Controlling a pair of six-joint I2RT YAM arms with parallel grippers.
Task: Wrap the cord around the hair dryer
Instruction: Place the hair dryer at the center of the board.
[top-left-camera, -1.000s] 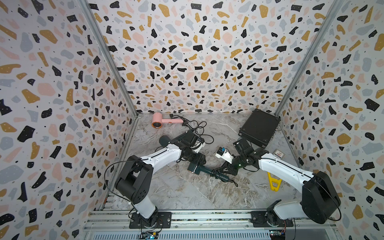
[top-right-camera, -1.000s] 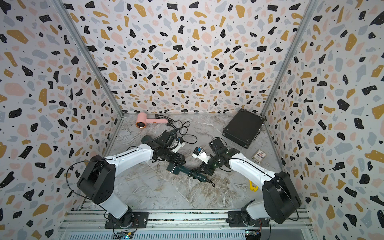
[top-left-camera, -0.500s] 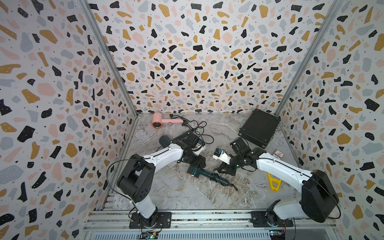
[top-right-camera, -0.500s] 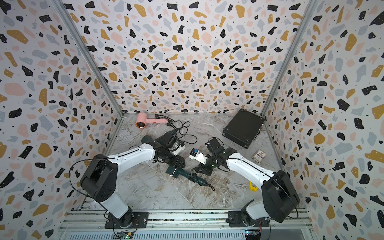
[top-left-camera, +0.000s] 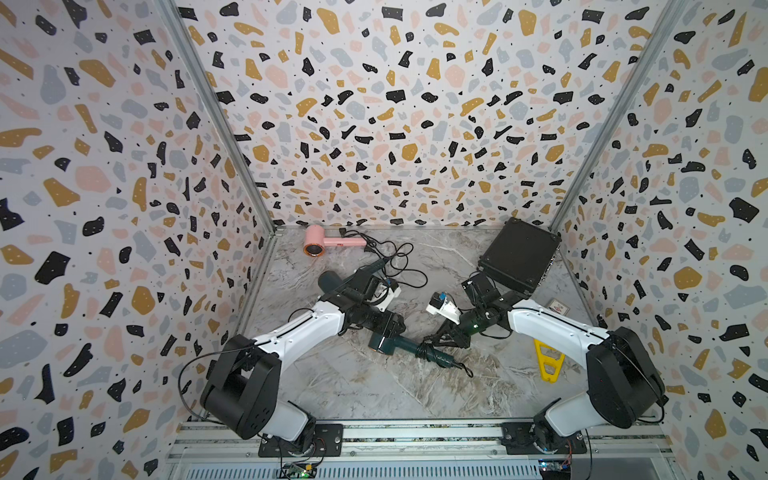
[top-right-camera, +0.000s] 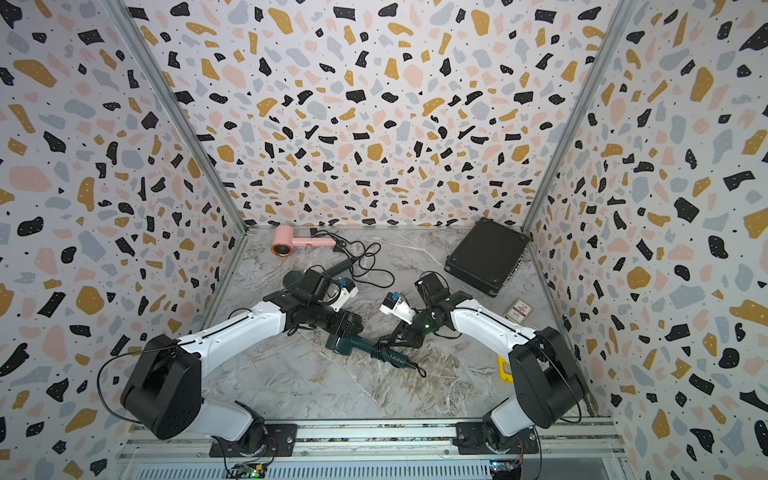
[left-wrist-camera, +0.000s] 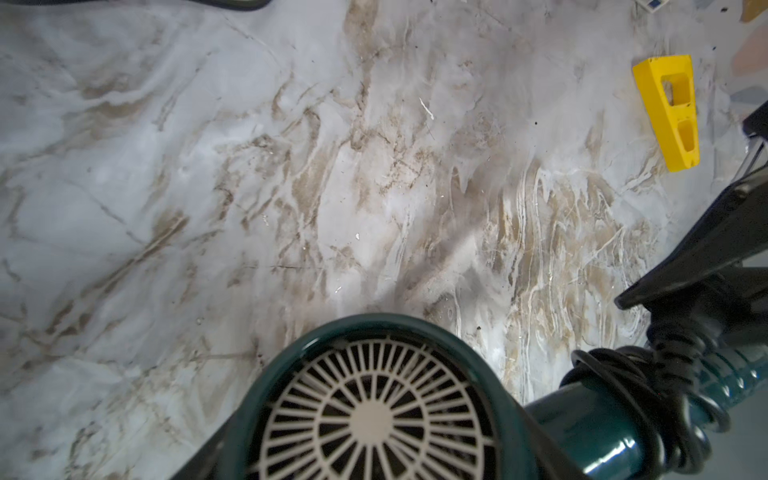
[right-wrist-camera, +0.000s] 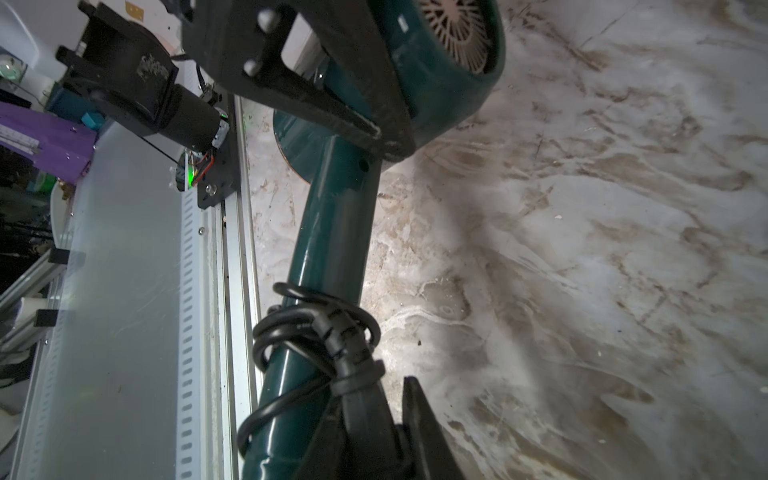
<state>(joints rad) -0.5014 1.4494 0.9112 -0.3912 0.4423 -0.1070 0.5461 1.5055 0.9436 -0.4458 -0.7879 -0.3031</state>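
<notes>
Where: the hair dryer (top-left-camera: 395, 344) is held up above the middle of the worktop (top-left-camera: 374, 395), seen in both top views.
Which way: its long handle runs from the head down toward the lower right of the frame.
Worktop: grey-white marble with brown streaks.
Room: walls with coloured speckles.
Look: dark green and shiny, with a pale round grille (left-wrist-camera: 380, 419).
Cord: the black cord (right-wrist-camera: 320, 332) is looped round the handle.
Left pincer (top-left-camera: 384, 328): closed on the head.
Right pincer (top-left-camera: 434, 341): closed on the cord.
</notes>
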